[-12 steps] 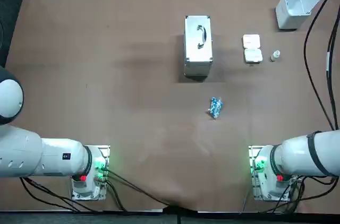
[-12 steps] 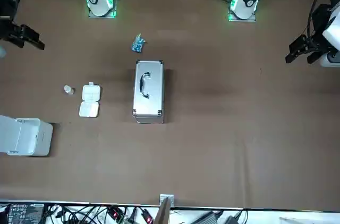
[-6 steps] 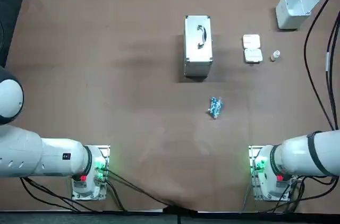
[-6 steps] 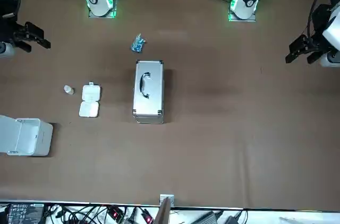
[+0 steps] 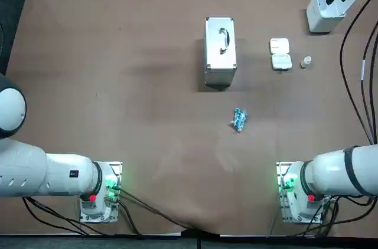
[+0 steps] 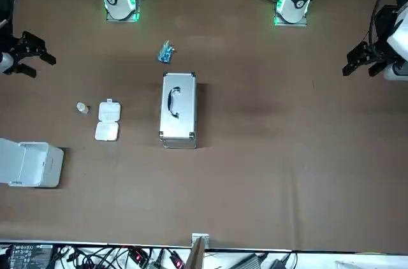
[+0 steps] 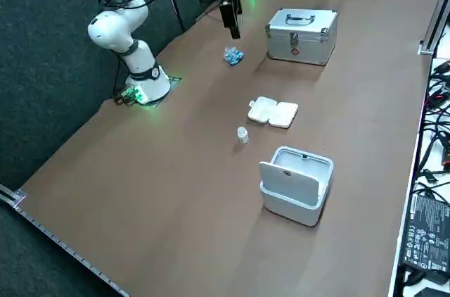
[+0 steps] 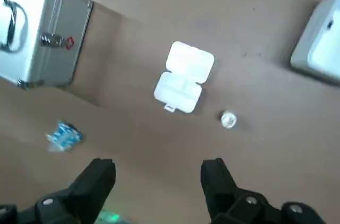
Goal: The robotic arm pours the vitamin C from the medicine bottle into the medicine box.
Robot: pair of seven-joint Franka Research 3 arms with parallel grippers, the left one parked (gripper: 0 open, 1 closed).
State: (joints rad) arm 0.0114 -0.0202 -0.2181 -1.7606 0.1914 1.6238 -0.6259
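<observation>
Brown table (image 5: pixel 118 84) w/ cable clutter (image 6: pixel 95 257) along far edge. Right gripper (image 8: pixel 158 173) aloft, fingers spread, empty. Medicine bottle (image 8: pixel 228 120) beside open medicine box (image 8: pixel 183 78); contents indiscernible.

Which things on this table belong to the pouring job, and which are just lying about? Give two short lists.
Part of the job:
medicine bottle, small, beside the box but not touching it
medicine box, lying open
right gripper, open and empty, up in the air over the table

Just lying about:
silver case
blue packet
white bin with its lid raised
</observation>
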